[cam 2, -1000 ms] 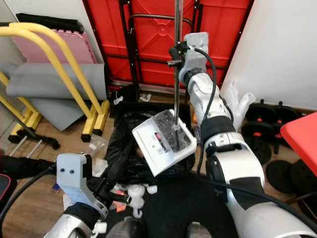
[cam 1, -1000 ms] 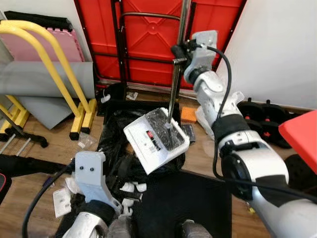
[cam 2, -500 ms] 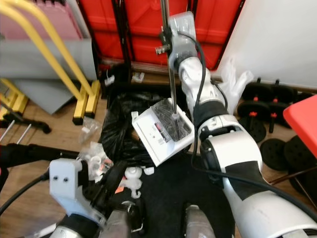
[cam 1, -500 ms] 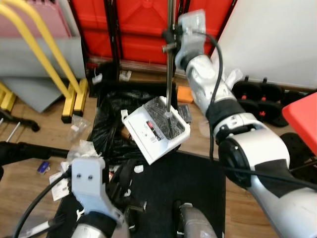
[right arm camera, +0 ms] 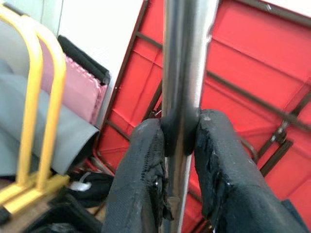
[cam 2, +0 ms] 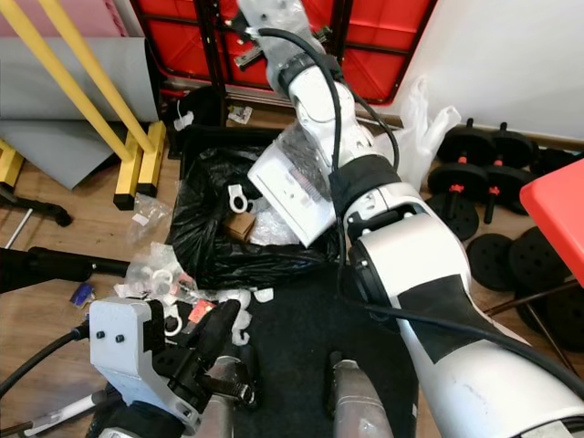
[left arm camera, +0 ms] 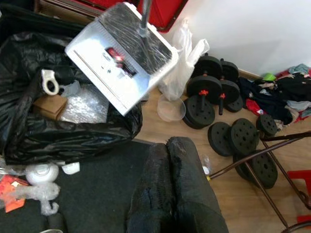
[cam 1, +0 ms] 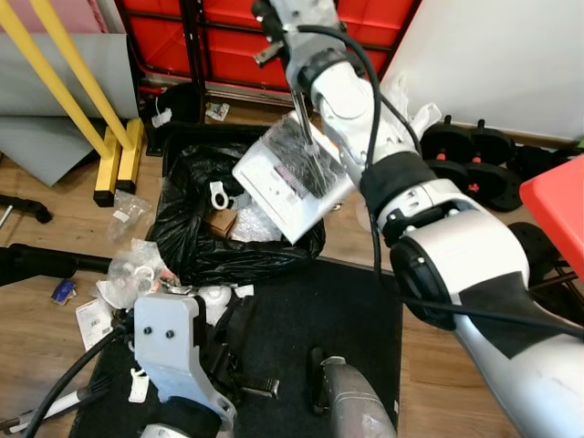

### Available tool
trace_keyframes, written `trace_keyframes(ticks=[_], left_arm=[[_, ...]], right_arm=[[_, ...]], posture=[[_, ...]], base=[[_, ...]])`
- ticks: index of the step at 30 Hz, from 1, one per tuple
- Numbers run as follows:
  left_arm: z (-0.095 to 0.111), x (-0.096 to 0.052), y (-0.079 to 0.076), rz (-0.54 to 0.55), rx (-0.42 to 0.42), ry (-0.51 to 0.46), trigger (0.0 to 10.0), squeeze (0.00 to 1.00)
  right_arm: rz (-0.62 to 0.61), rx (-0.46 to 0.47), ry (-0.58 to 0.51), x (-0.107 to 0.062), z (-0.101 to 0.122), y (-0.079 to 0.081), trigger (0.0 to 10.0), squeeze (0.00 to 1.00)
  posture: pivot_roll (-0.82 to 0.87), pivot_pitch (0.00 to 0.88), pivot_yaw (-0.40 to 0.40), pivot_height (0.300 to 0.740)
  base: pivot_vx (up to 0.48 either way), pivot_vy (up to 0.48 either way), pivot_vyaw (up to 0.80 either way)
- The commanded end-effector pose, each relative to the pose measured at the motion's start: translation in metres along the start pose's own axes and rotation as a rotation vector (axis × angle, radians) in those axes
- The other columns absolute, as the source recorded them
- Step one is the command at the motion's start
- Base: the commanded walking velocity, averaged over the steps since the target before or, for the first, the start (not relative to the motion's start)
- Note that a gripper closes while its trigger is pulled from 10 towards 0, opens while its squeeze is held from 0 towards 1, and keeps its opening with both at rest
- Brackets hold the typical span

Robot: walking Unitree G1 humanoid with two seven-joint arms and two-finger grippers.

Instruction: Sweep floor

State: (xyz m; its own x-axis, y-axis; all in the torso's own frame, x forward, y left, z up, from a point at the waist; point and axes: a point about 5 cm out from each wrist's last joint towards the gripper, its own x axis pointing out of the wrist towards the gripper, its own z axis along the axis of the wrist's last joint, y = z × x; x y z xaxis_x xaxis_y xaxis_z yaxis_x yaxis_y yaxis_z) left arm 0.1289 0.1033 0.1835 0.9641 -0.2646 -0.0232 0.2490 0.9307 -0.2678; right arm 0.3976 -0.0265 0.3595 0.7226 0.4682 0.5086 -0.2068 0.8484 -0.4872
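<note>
Room: red folded table [cam 1: 228, 36] leans on the wall behind; black weight plates [cam 1: 474, 151] sit to the right on the wood floor; a yellow frame [cam 1: 87, 100] stands to the left.
Bin: a black bin bag [cam 1: 196, 237] lies open on the floor ahead, already holding a cardboard scrap and plastic wrap, ready to take the sweepings.
Mat: a black mat [cam 1: 319, 319] lies just in front of the bag.
Dustpan: the white dustpan [cam 1: 287, 178] hangs tilted above the bag's right rim, mouth sloping toward the opening, probably so its load slides in.
Handle: its metal pole [right arm camera: 182, 97] rises to the right gripper.
Right gripper [right arm camera: 181, 131]: fingers clamped on the pole from both sides, held high for tipping.
Left gripper [left arm camera: 172, 165]: fingers pressed together, empty, low over the mat, clear of the pour.
Litter: white scraps and wrappers [cam 1: 137, 278] lie beside the bag's left edge, not yet swept.
</note>
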Motion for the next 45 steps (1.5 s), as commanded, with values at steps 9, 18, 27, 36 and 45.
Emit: trace_keyframes(ticks=[9, 18, 27, 36, 45], left_arm=[[-0.002, -0.001, -0.005, 0.009, -0.012, 0.012, 10.0, 0.00], [-0.002, -0.001, -0.006, 0.013, -0.005, 0.009, 10.0, 0.00], [-0.003, 0.005, -0.003, 0.017, 0.001, 0.016, 10.0, 0.00], [-0.011, 0.020, 0.011, 0.017, -0.007, 0.013, 10.0, 0.00], [-0.018, 0.037, 0.027, 0.044, 0.027, -0.001, 10.0, 0.00]], right_arm=[[0.094, -0.397, -0.196, 0.010, 0.033, 0.023, 10.0, 0.00], [0.074, -0.370, -0.205, 0.009, 0.032, 0.024, 10.0, 0.00], [-0.030, 0.021, -0.073, 0.007, 0.016, -0.001, 10.0, 0.00], [-0.118, 0.203, -0.039, -0.006, -0.003, -0.031, 10.0, 0.00], [-0.082, 0.328, -0.002, -0.053, -0.048, -0.026, 10.0, 0.00]], posture=[[0.03, 0.409, -0.148, 0.740], [0.03, 0.402, -0.147, 0.740], [0.02, 0.355, -0.142, 0.740], [0.00, 0.239, -0.121, 0.740], [-0.02, 0.146, -0.109, 0.740]], base=[[0.000, 0.000, 0.00], [0.000, 0.000, 0.00], [0.000, 0.000, 0.00], [0.053, 0.000, 0.00], [0.237, 0.000, 0.00]])
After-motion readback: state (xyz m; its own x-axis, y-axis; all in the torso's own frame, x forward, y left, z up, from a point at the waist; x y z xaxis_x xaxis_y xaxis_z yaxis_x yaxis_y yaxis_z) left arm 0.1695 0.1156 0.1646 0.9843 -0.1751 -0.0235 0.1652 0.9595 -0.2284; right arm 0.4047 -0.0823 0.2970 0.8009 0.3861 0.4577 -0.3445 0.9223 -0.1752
